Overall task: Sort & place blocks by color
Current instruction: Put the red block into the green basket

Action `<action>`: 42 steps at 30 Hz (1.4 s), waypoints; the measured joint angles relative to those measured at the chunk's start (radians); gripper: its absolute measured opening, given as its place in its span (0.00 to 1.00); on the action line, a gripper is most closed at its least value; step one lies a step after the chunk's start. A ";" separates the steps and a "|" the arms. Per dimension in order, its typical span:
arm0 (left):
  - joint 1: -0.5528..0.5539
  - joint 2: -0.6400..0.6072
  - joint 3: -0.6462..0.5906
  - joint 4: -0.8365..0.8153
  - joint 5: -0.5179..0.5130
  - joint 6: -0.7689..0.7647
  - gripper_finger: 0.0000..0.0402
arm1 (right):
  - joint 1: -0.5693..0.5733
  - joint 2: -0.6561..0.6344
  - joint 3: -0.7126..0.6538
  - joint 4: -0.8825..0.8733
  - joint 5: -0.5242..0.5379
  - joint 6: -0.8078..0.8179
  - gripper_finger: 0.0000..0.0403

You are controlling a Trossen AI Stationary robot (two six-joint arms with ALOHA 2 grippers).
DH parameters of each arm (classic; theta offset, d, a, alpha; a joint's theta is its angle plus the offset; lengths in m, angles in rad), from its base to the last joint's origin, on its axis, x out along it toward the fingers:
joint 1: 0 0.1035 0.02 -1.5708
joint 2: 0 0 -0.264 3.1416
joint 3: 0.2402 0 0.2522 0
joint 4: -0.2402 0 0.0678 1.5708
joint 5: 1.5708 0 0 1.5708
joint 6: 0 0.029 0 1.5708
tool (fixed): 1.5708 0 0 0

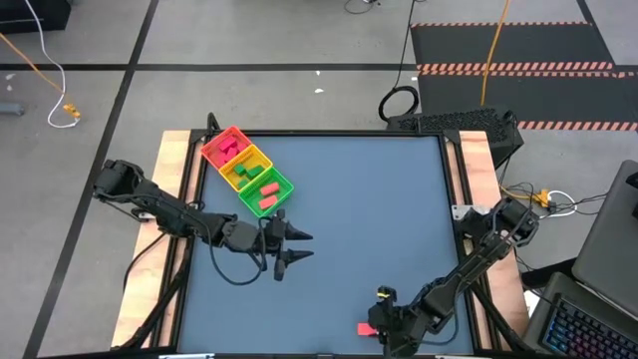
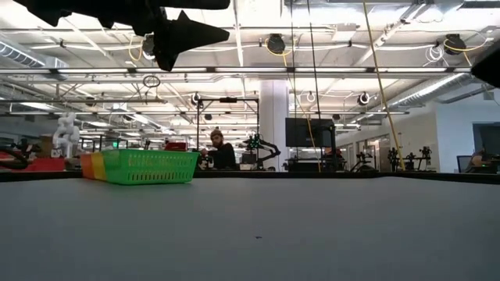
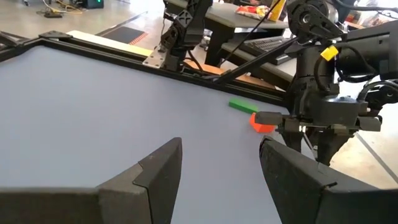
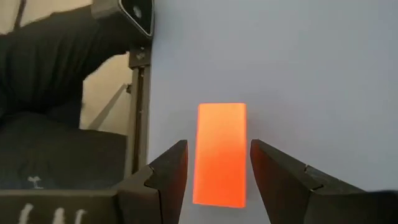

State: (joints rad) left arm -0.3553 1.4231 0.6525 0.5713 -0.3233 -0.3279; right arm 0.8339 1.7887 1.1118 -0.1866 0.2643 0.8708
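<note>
Right pincer (image 4: 217, 168) straddles a red brick (image 4: 221, 152) on the bench (image 1: 399, 219), fingers released; left pincer (image 1: 292, 248) hovers released beside the tray (image 1: 247, 171)

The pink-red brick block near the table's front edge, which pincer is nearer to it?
Right. The right pincer sits open, straddling the pink-red brick block. The left pincer hangs open across the table beside the three-compartment plastic tray.

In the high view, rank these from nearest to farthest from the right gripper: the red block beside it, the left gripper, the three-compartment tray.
1. Red block, at the right gripper, near the table's front edge.
2. Left gripper, mid-table, left of centre.
3. Three-compartment tray, far-left part of the table, beyond the left gripper.
</note>
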 joint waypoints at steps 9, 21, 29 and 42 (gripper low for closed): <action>0.000 0.000 0.000 -0.006 0.000 -0.012 0.53 | 0.026 0.039 0.000 -0.005 0.028 0.065 0.42; 0.000 0.000 0.000 -0.022 0.000 -0.018 0.53 | 0.027 0.097 0.001 -0.005 0.079 0.047 0.42; 0.000 0.000 0.000 -0.022 0.000 -0.023 0.53 | 0.020 0.096 0.000 -0.012 0.133 -0.004 0.31; 0.000 0.000 0.000 -0.022 0.000 -0.017 0.53 | -0.055 0.096 -0.001 0.007 0.212 -0.202 0.31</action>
State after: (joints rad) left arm -0.3550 1.4231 0.6529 0.5491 -0.3233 -0.3453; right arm 0.7792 1.8847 1.1110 -0.1794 0.4761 0.6683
